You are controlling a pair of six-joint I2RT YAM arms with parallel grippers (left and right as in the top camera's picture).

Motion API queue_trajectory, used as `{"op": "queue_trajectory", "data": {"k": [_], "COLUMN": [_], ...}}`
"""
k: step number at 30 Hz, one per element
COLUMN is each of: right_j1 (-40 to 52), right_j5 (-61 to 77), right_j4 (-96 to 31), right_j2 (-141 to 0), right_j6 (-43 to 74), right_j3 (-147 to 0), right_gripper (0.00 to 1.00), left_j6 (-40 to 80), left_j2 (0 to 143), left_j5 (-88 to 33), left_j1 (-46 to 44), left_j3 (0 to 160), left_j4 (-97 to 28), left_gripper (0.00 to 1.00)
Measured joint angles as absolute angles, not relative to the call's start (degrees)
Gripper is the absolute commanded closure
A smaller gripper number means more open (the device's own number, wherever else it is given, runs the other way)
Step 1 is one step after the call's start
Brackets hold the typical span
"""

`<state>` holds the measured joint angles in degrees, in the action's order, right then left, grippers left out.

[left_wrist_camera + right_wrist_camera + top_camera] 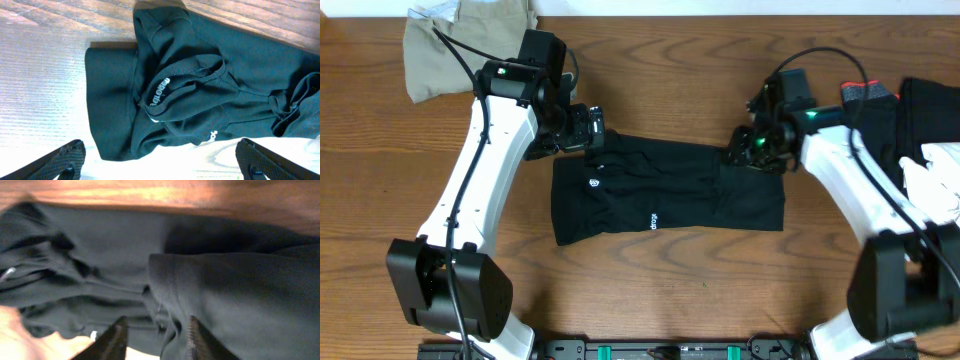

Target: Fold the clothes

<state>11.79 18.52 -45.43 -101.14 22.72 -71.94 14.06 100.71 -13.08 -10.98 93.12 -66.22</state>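
From overhead, the black garment (665,195) lies mid-table as a flattened band. Its long axis runs left to right and its small round logo sits toward the left end. The left gripper (592,128) hovers at its far-left corner and the right gripper (745,148) over the inner edge of its folded right end, so the step looks like the right gripper finishing the fold of that end. In the left wrist view the fingers (70,159) stand wide apart, holding nothing, with the bunched end of the garment beyond them. In the right wrist view the fingers (114,339) stand close together with a ridge of fabric between them; I cannot tell whether it is pinched. Next, the left gripper likely needs to drop and close on cloth.
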Motion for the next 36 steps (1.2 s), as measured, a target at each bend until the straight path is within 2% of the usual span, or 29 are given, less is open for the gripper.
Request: {"op": "queue_trajectory", "data": {"k": [2, 3, 4, 17, 23, 29, 36], "right_j1": [12.8, 13.3, 13.8, 15.1, 14.1, 13.0, 12.2], "right_j5": [18.5, 18.5, 18.5, 16.9, 16.2, 15.7, 13.2], "right_j4": [-44.0, -43.1, -42.1, -42.0, -42.2, -42.5, -43.5], "right_j2": [-104.2, -105.3, -106.5, -109.3, -100.6, -88.4, -91.2], "right_j6": [23.7, 23.5, 23.8, 25.1, 25.1, 25.0, 25.0], "right_j3": [-71.7, -71.7, -71.6, -71.4, -71.4, -71.7, -71.8], "right_gripper": [0.93, 0.98, 0.99, 0.99, 0.98, 0.9, 0.91], "left_j6": [14.1, 14.1, 14.1, 14.1, 14.1, 14.1, 14.1], "left_j2": [100.7, 100.7, 100.7, 100.7, 100.7, 100.7, 100.7], "left_j5": [-13.1, -13.1, -13.1, -13.1, -13.1, -13.1, -13.1], "left_j1": [-11.0, -11.0, -11.0, -11.0, -11.0, -11.0, -11.0], "left_j3": [93.1, 93.1, 93.1, 93.1, 93.1, 93.1, 93.1], "left_j4": [-66.2, -66.2, -66.2, -66.2, -66.2, -66.2, -66.2], "left_gripper": [0.02, 0.02, 0.02, 0.02, 0.02, 0.02, 0.02]}}
